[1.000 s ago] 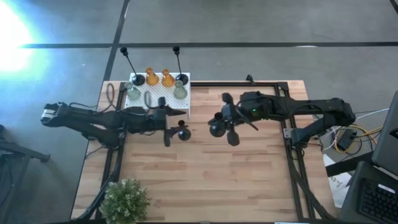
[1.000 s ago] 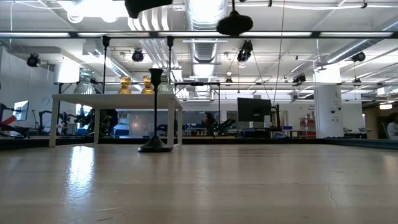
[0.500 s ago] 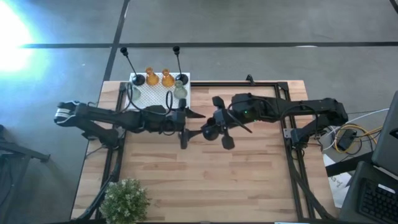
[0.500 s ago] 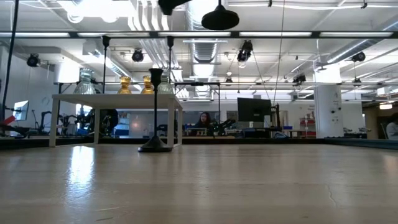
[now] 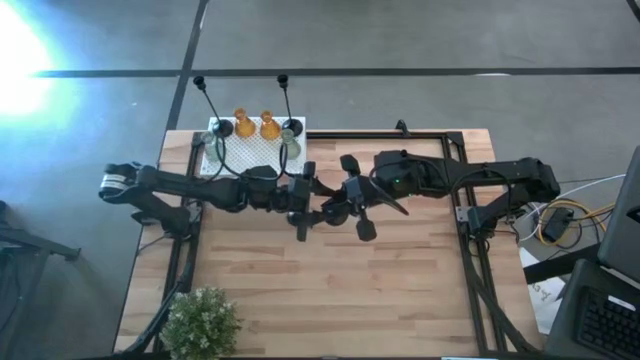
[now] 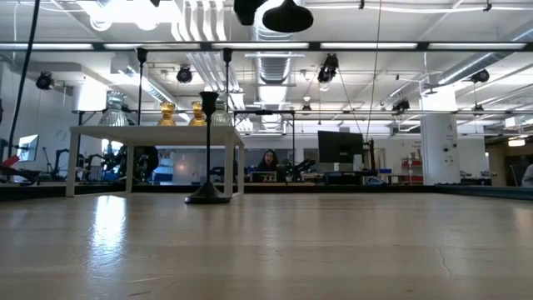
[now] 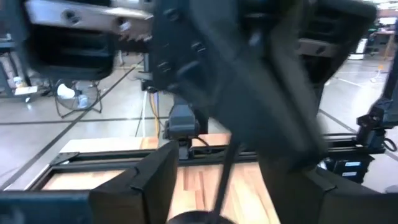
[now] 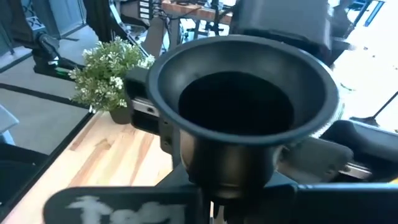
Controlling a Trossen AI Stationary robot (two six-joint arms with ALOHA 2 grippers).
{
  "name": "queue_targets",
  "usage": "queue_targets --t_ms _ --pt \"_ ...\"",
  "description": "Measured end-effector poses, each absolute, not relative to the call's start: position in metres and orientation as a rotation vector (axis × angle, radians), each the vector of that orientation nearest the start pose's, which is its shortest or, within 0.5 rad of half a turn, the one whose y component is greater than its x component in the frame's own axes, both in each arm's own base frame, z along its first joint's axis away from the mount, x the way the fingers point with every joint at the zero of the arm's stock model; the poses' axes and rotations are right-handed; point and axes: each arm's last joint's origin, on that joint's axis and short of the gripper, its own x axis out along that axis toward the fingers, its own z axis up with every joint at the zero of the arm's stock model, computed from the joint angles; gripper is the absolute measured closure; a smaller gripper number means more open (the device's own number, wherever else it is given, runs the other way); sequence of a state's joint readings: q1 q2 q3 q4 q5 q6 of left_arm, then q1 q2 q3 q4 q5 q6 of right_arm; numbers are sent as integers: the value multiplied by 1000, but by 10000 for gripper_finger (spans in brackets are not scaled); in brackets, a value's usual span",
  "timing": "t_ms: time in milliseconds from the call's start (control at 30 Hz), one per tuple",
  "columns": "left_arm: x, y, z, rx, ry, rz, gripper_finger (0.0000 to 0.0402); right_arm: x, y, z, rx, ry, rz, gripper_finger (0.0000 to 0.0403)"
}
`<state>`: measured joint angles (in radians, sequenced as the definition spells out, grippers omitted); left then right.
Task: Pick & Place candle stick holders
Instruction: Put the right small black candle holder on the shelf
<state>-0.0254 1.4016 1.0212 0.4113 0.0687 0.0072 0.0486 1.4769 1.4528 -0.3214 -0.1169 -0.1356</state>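
My right gripper [image 5: 342, 203] is shut on a black candle stick holder, held high over the table's middle. Its flared cup [image 8: 242, 93] faces the right wrist camera and its round base [image 6: 287, 17] hangs lowest. My left gripper [image 5: 308, 197] is open beside it. Its two fingers [image 7: 155, 180] stand on either side of the thin stem [image 7: 224, 180]; whether they touch it I cannot tell. Another black holder [image 6: 208, 150] stands by its base on the table. Amber [image 5: 243, 122], pale green [image 5: 290, 146] and tall black [image 5: 222, 128] holders stand on the white box [image 5: 255, 155]. My right gripper holds the black holder by its upper stem, just under the neck of the cup [image 8: 230, 171], which hides the pinch itself. The fingers come nearly level from the table's right, across the stem. The holder is lifted clear, roughly upright, its base [image 7: 193, 218] below the fingers.
A green potted plant [image 5: 200, 320] stands at the table's near left corner. The white box takes up the far left. Bare wood [image 5: 400, 290] lies under and in front of both arms. A person sits at a desk [image 6: 268, 158] in the room behind.
My left gripper has gone toward the table's right, away from the black holder standing on the table and up to the one in my right gripper. My right gripper has carried its holder a little toward the table's left.
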Motion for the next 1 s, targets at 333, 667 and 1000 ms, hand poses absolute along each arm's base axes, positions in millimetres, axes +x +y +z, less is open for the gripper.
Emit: queue_targets --t_ms 333,667,1000 --pt "323 -11 334 34 -47 -95 333 332 19 387 -120 346 179 394" --pt "322 -10 334 47 -43 -84 384 331 19 387 -122 345 182 394" --pt "322 -10 333 36 -26 -90 384 331 19 386 -105 355 179 375"
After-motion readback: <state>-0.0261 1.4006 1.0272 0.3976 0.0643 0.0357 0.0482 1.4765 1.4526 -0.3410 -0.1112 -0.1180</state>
